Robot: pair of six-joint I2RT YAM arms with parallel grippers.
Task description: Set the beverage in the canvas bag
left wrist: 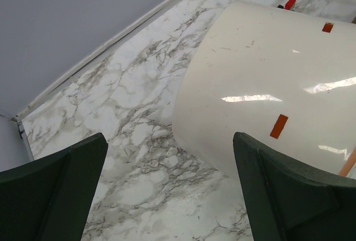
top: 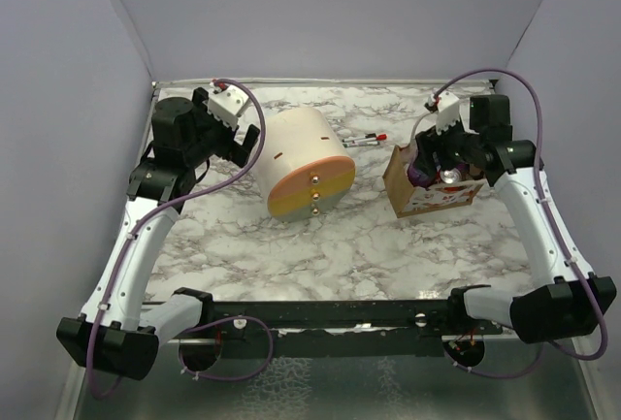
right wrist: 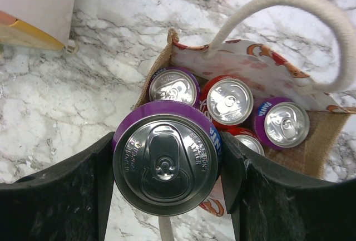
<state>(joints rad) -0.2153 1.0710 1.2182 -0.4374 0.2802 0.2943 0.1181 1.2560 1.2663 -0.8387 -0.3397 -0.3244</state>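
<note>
My right gripper (right wrist: 167, 166) is shut on the beverage (right wrist: 166, 155), an upright purple can, one finger on each side. It hangs over the near edge of the canvas bag (right wrist: 315, 141), a small tan bag with a pale loop handle (right wrist: 311, 13) and a red-marked white panel. Several cans stand inside, among them a purple can (right wrist: 174, 87) and a red can (right wrist: 229, 101). From above, the bag (top: 434, 197) sits at the right with the right gripper (top: 441, 156) over it. My left gripper (top: 243, 144) is open and empty beside the cream cylinder (top: 306, 163).
The big cream-and-orange cylinder (left wrist: 267, 85) lies on its side at mid-table, right in front of the left gripper (left wrist: 169, 191). Marker pens (top: 364, 139) lie behind it, towards the bag. Grey walls enclose the marble table (top: 320, 245) on three sides.
</note>
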